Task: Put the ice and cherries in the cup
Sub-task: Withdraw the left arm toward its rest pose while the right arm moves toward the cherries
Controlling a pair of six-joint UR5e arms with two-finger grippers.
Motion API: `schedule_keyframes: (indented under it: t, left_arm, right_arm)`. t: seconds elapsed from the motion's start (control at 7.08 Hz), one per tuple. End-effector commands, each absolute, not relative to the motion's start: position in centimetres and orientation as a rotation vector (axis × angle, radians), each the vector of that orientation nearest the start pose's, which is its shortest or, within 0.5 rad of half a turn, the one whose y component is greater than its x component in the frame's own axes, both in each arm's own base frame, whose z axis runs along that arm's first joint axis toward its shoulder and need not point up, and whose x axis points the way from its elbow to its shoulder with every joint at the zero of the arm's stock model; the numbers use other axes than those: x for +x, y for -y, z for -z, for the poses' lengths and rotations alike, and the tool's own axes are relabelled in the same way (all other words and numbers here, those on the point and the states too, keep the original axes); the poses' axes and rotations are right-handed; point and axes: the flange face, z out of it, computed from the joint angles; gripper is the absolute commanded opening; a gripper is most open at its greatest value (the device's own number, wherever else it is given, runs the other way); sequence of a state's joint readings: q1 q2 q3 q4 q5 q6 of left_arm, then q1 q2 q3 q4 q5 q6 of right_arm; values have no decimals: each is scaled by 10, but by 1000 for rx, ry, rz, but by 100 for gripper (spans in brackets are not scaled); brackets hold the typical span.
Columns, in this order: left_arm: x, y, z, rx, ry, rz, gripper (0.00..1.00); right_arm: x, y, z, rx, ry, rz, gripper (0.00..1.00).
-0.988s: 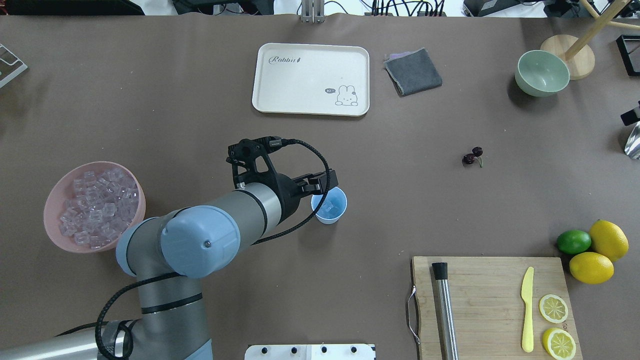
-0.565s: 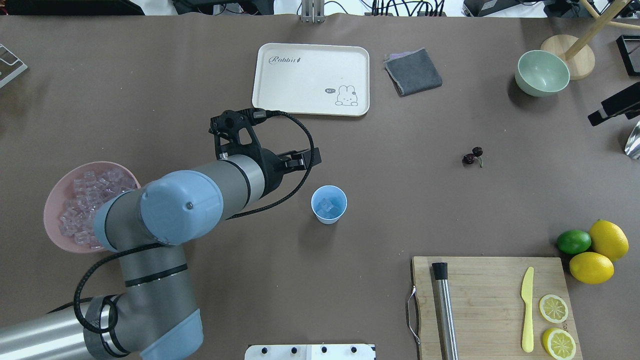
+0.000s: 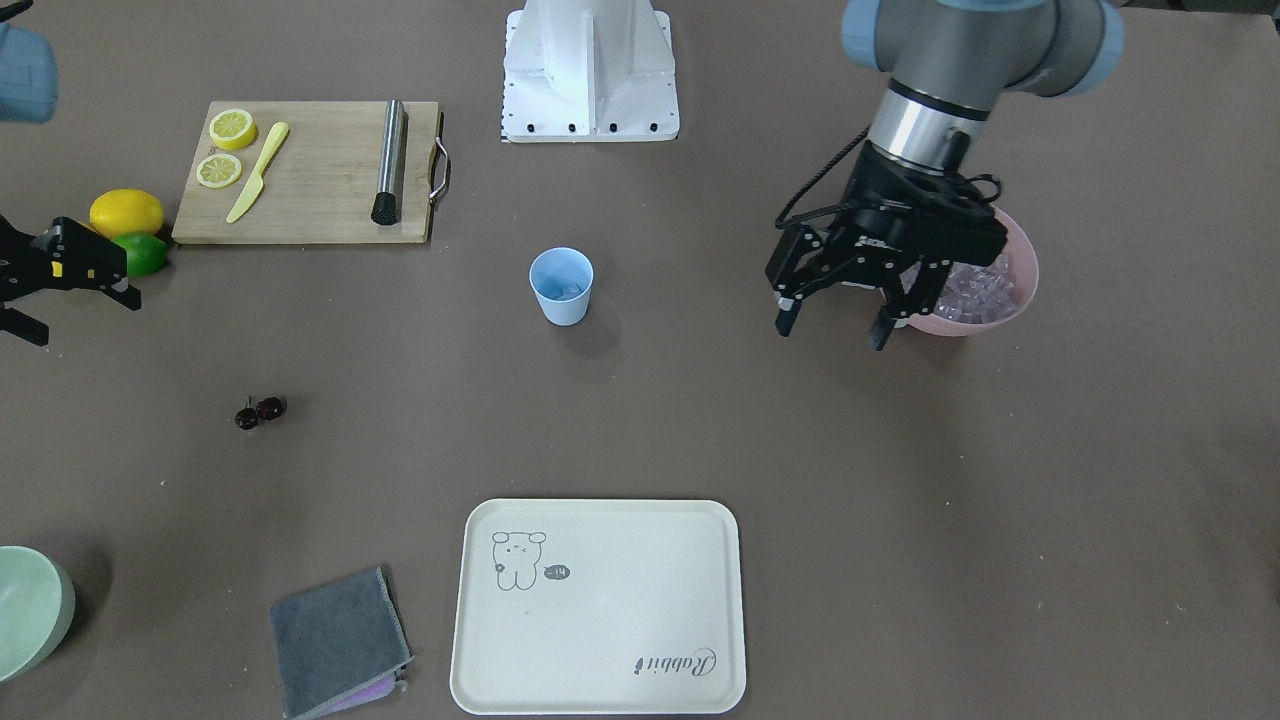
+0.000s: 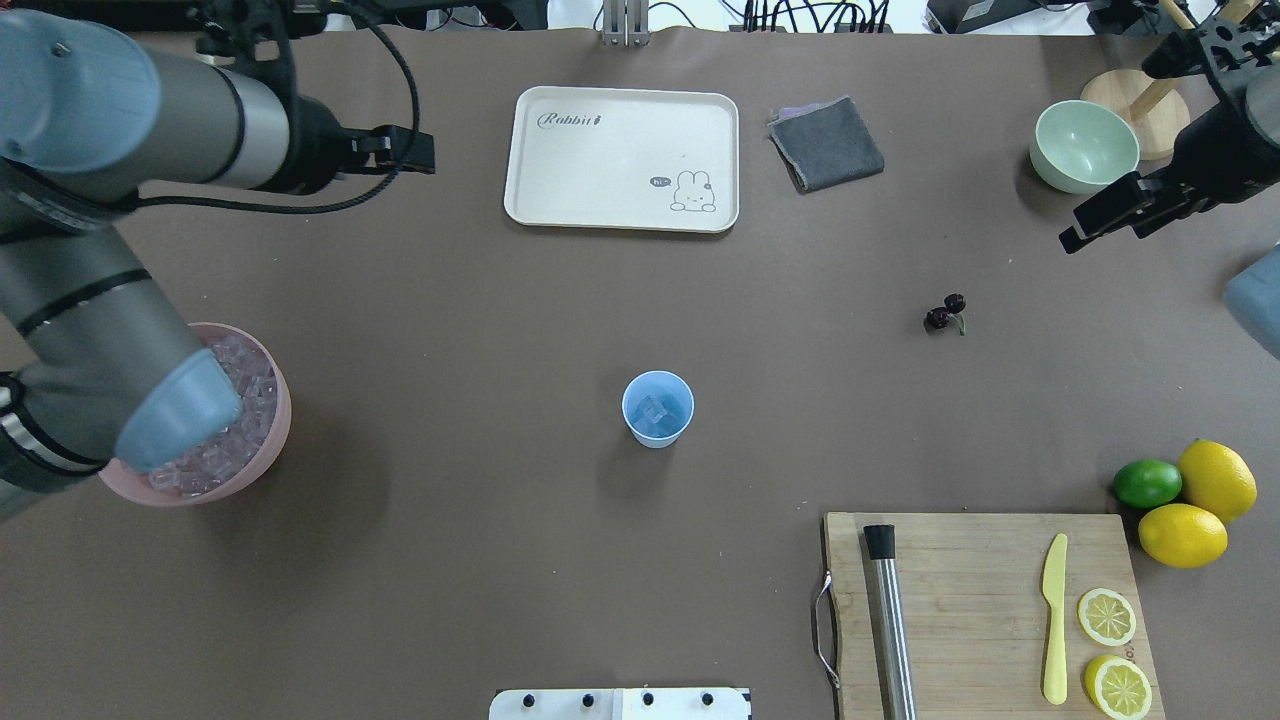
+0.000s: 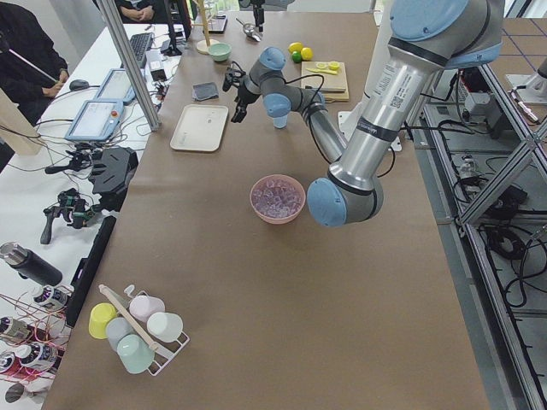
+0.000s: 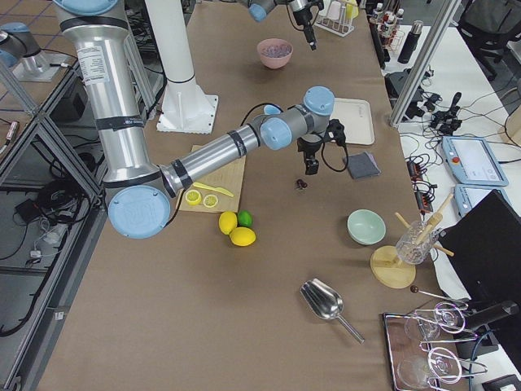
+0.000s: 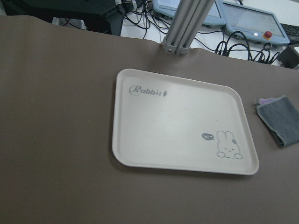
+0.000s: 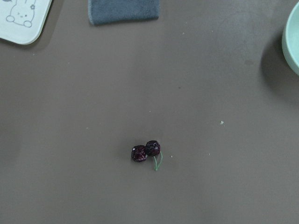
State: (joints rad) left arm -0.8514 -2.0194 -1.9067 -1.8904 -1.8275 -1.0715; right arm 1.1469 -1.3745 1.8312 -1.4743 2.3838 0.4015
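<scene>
The light-blue cup (image 4: 657,408) stands upright at mid-table with a few cubes of ice (image 4: 655,412) inside. More ice (image 3: 975,290) fills the pink bowl (image 3: 1030,270) at my left. The cherries (image 4: 945,312) lie on the brown table to the cup's far right, and sit centred in the right wrist view as cherries (image 8: 145,151). My left gripper (image 3: 830,325) hangs open and empty beside the pink bowl, well away from the cup. My right gripper (image 3: 80,318) is open and empty, raised near the cherries, toward the table's right edge.
A cream rabbit tray (image 4: 620,160) and grey cloth (image 4: 826,143) lie at the back. A pale green bowl (image 4: 1084,146) sits back right. The cutting board (image 4: 980,600) holds a metal rod, yellow knife and lemon slices, with lemons and a lime (image 4: 1185,490) beside it.
My left arm has swung away from the cup toward the back left, its gripper empty. The right arm has come in from the right edge toward the cherries.
</scene>
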Motion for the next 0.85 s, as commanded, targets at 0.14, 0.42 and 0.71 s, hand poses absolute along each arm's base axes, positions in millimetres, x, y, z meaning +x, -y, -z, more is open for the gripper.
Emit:
schedule_keyframes:
  t: [0.14,0.42,0.71]
  left_arm:
    - [263,527,-249,521,-957,145,98]
    - [260,529,-248,525,-955,149,98]
    - [261,531,-248,523,-952,151,98]
  right_arm:
    - [-244,542,-479,216,924,172,100]
    - [-277,537,-496,229,894,174,100]
    - [-315,531,-484,201,883,60,100]
